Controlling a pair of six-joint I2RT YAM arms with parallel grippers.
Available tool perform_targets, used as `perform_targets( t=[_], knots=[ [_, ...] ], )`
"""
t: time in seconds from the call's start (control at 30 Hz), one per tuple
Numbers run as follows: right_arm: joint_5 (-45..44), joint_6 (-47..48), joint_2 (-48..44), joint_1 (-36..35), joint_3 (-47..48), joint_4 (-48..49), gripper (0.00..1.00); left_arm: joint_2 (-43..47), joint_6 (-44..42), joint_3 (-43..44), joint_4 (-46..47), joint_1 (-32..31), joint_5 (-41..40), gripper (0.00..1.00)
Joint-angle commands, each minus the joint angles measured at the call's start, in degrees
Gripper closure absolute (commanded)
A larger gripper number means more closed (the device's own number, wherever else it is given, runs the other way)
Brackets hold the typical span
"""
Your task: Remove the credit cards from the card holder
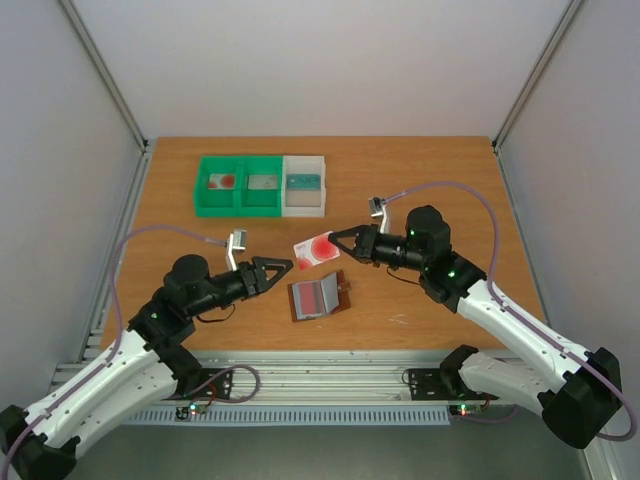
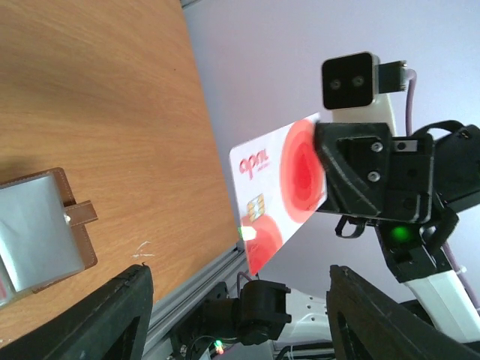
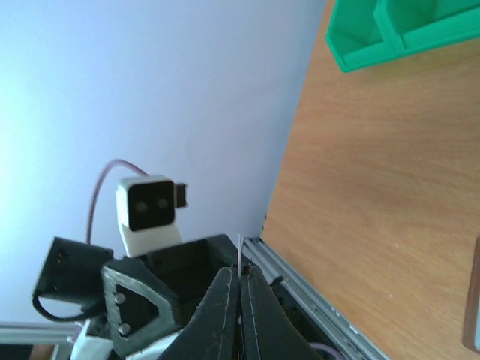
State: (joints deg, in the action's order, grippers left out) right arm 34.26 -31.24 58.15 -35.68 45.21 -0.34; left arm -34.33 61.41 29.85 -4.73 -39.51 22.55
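Credit card (image 1: 318,248), red and white with a chip, hangs in the air just above and behind the card holder (image 1: 320,298). The right gripper (image 1: 336,245) pinches it by one short edge, jaws closed flat on the plastic. Gripping only that edge leaves most of the card jutting free toward the other arm, probably so that it can be passed across or carried off without snagging.

Facing it, the left gripper (image 1: 283,272) sits high over the table with its jaws spread wide and nothing between them. The card's free end is near its fingertips but apart from them. The pose reads as a handover between the arms.

Below, the brown card holder lies open on the wooden table (image 1: 440,180), grey lining up and snap tab to one side, so its pockets can be reached. In the left wrist view a sliver of red shows at its edge, too little to call another card.

At the far side, the green bin (image 1: 238,209) holds a card in each compartment, and a white bin (image 1: 304,209) touches it. These are likely where this card goes.
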Motion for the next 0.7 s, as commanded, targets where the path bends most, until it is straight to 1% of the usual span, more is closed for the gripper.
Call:
perform_targets(
  t=[0.0, 0.17, 0.33, 0.4, 0.5, 0.6, 0.63, 0.67],
  knots=[
    [-5.0, -7.4, 0.0, -0.2, -0.9, 7.8, 0.99, -1.6, 4.0, -1.4, 8.6, -0.1, -1.4, 0.36],
    [-7.3, -8.9, 0.4, -0.3, 0.6, 7.4, 0.99, -5.2, 6.6, -1.5, 18.6, -0.1, -1.7, 0.41],
    [-7.5, -9.5, 1.1, -0.3, 2.2, 5.9, 0.99, -9.7, 9.4, -1.3, 26.2, -0.1, -2.3, 0.51],
    [-7.8, -9.6, 1.0, -0.2, 2.2, 5.7, 0.99, -11.7, 9.7, -0.5, 27.6, -0.1, -1.9, 0.56],
    [-8.9, -9.2, 0.5, -0.2, 2.2, 5.1, 0.99, -14.7, 9.4, 0.6, 29.1, -0.1, -0.6, 0.7],
    [-9.5, -8.9, 0.2, -0.2, 2.2, 4.3, 0.99, -16.6, 11.0, 0.0, 33.2, -0.1, 0.1, 0.94],
    [-9.7, -8.8, 0.2, -0.2, 2.2, 4.0, 0.99, -16.6, 11.3, -0.2, 33.7, -0.1, -0.1, 0.99],
    [-9.8, -8.8, 0.1, -0.2, 2.0, 3.9, 0.99, -16.5, 11.7, -0.3, 33.3, -0.1, -0.4, 1.0]
  ],
)
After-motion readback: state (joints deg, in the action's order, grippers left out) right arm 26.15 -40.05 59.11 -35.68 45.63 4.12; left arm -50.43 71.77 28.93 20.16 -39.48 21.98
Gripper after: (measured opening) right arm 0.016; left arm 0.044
